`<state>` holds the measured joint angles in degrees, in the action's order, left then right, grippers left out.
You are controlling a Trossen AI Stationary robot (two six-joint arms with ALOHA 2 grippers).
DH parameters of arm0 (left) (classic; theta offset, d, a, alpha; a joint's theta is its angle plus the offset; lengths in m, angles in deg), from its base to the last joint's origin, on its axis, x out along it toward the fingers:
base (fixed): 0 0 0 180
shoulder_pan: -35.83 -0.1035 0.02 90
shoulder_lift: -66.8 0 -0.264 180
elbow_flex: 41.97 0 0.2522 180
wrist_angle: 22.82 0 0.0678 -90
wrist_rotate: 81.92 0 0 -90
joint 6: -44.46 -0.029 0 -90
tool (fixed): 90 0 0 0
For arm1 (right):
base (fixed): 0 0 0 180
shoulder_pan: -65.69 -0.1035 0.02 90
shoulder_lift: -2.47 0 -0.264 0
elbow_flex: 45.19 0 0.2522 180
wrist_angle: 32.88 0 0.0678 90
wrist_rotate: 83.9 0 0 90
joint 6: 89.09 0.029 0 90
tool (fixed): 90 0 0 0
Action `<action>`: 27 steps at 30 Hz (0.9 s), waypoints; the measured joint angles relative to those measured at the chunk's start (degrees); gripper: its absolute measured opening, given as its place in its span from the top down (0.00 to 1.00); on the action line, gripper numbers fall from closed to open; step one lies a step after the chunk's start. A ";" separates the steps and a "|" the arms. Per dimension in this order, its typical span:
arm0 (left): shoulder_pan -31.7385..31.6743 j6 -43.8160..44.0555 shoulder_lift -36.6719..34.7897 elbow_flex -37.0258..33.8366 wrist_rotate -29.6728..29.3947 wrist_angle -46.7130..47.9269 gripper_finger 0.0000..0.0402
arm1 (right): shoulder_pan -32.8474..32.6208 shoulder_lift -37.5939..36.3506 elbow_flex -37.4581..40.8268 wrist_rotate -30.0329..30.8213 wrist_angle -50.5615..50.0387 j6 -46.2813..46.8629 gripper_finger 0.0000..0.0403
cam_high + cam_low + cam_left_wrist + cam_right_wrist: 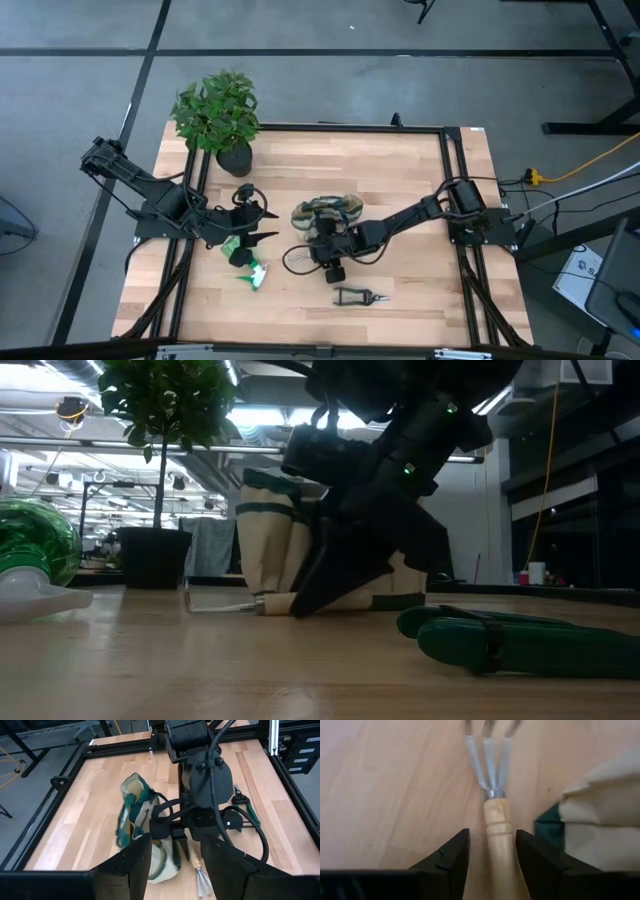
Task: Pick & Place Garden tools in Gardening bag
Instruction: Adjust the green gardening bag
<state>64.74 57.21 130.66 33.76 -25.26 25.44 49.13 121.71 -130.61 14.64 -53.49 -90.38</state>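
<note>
Pickup time: right tool [489, 855] straddles the wooden-handled, metal-tined rake [492, 805] on the surface, fingers spread; next, pinch, lift, carry to the cream-and-green fabric bag [326, 212], left tool [175, 865] waiting open nearby.

Right end effector [490, 852] reaches low mid-table, fingers parted; left end effector [175, 865] hovers open nearby.

Dim backlit low view, blurred foreground

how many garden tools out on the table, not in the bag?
3 visible. The rake lies beside the bag, between the right gripper's fingers. Shears lie nearer the table's front edge. A green piece lies by the left gripper. The bag may hide more.
</note>
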 joint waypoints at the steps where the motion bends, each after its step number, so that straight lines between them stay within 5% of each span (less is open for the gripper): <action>1: -0.01 0.00 0.00 0.00 0.00 0.00 0.58 | -0.17 0.00 0.00 -0.10 -0.21 0.78 0.60; 13: 0.00 0.00 0.00 0.00 0.00 0.00 0.58 | -3.57 -0.26 0.09 4.04 -0.45 1.43 0.65; 27: -0.01 0.00 0.00 0.00 0.00 -0.22 0.58 | -5.34 -7.39 -0.23 4.94 0.72 2.20 0.59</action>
<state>64.73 57.21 130.66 33.76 -25.26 25.22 43.80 114.32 -130.84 19.58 -52.77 -88.18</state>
